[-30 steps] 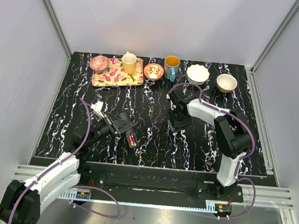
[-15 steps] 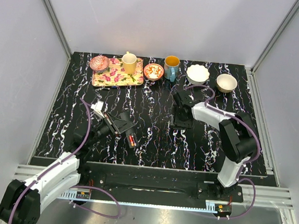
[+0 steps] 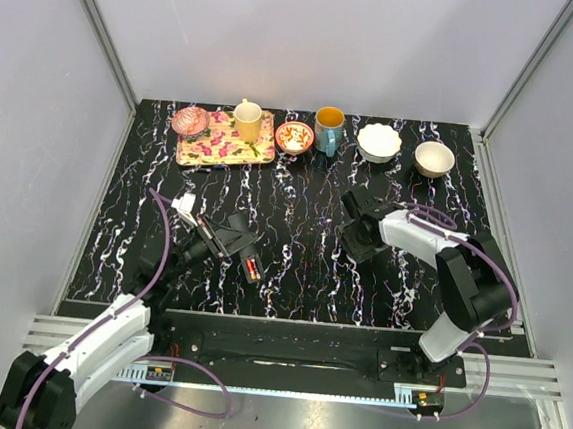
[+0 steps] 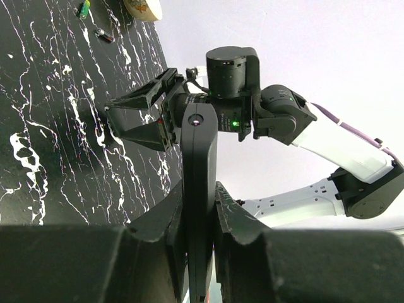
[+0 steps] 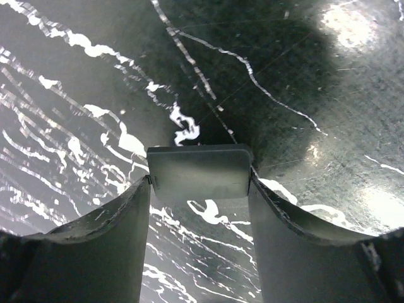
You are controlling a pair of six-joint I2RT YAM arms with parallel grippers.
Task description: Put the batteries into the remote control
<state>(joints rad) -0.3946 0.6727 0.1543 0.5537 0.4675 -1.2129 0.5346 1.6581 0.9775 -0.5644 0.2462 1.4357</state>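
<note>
1. Nearest us, the left gripper (image 4: pixel 199 211) had its fingers (image 4: pixel 154 230) pressed together on the remote control (image 4: pixel 199 151). They clamped the slim black bar by its long edges, and most of its length stuck out past the fingertips.
2. The right gripper (image 5: pixel 201 183) came next. Its fingers (image 5: pixel 95 246) stood partly apart but were closed on a flat dark plate (image 5: pixel 201 169), which lay crosswise between the tips with a side edge against each inner face.
3. Beyond those fingertips we saw only the black, white-veined table (image 3: pixel 297 205). From overhead, the two grippers were well apart.
4. Farther past the left fingertips lay two small items (image 4: pixel 104 36), too small for us to name.
5. Along the far edge, beyond both sets of fingers, stood a row of dishes:
   - a floral tray (image 3: pixel 222 149) with a yellow cup (image 3: pixel 246 121) on it and a pink bowl (image 3: pixel 189 121) at its left corner
   - a red-patterned bowl (image 3: pixel 294 137)
   - a blue mug (image 3: pixel 327 128)
   - a white bowl (image 3: pixel 379 142)
   - a beige bowl (image 3: pixel 434 159)
</note>
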